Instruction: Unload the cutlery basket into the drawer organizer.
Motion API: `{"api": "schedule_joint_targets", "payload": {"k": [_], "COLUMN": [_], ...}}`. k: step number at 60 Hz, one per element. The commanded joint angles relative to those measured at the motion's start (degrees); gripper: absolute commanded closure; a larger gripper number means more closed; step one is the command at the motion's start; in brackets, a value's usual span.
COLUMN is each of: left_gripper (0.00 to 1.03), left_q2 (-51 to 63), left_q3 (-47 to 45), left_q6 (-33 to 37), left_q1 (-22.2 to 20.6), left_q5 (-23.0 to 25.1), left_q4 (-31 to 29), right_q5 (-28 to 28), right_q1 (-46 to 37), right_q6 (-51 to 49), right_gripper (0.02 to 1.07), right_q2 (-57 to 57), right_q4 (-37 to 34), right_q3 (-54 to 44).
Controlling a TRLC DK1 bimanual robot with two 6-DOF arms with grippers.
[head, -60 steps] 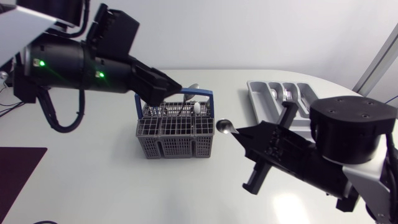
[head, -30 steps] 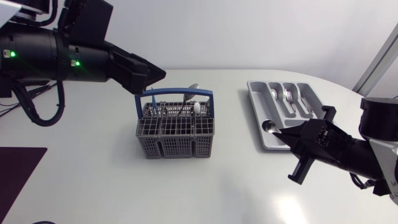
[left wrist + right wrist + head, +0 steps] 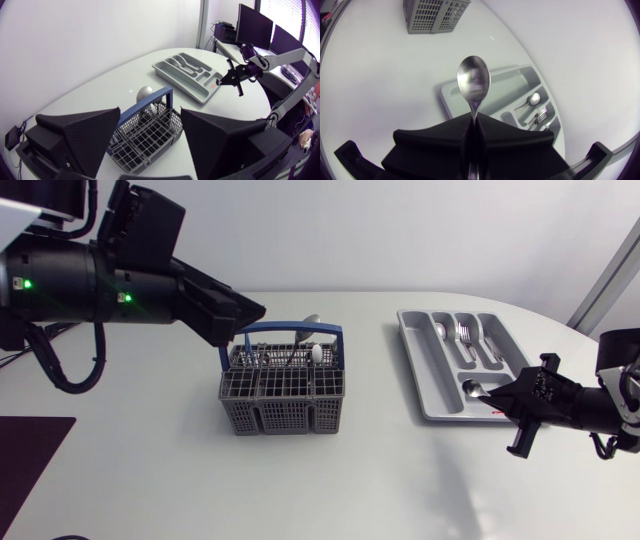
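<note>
Steel spoon (image 3: 474,86), one, is pinched in the right gripper (image 3: 473,125), its bowl ahead of the fingers, over the one grey organizer (image 3: 420,370). The left gripper (image 3: 150,135) is spread, with the one basket (image 3: 283,392) under it on the white table (image 3: 150,480).

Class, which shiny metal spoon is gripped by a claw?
The spoon in the right black claw, over the grey plastic drawer organizer; the others rest inside that organizer or the grey mesh basket.

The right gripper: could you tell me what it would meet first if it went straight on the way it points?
Probably the drawer organizer: the spoon held in the right gripper points at its wide end compartment, so the spoon's bowl would touch there first, though its height is unclear.
</note>
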Motion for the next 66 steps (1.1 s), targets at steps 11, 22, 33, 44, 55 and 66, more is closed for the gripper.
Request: {"api": "schedule_joint_targets", "payload": {"k": [11,22,33,44,55,66], "left_gripper": [0.05,0.05,0.05,0.05,0.05,0.05], "left_q2": [-1.2,-1.6,-2.4,-3.9,-5.8,-7.4], "left_q3": [-2.7,-3.6,-4.8,-6.6,-9.1,-11.0], "left_q6": [1.7,2.5,3.5,5.4,7.0,7.7], "left_q1": [-0.5,-1.3,-2.0,-2.1,-2.1,-1.5], "left_q5": [-1.2,-2.1,-3.7,-5.1,-5.7,-5.8], "left_q4": [0.4,0.4,0.3,-0.1,-0.2,-0.2], "right_q5": [0.8,5.1,10.2,13.1,14.0,14.5], "right_q1": [-6.7,-6.8,-5.1,-3.5,-2.7,-2.5], "right_q6": [-13.9,-18.8,-21.7,-21.7,-20.9,-19.6], "right_gripper": [1.01,1.01,1.01,1.01,0.86,0.61], "right_q2": [14.9,21.6,25.9,27.7,28.3,27.9], "right_q4": [-6.0,-9.3,-9.6,-7.2,-4.4,-2.5], "right_q3": [12.4,17.6,19.0,19.0,18.6,18.2]}}
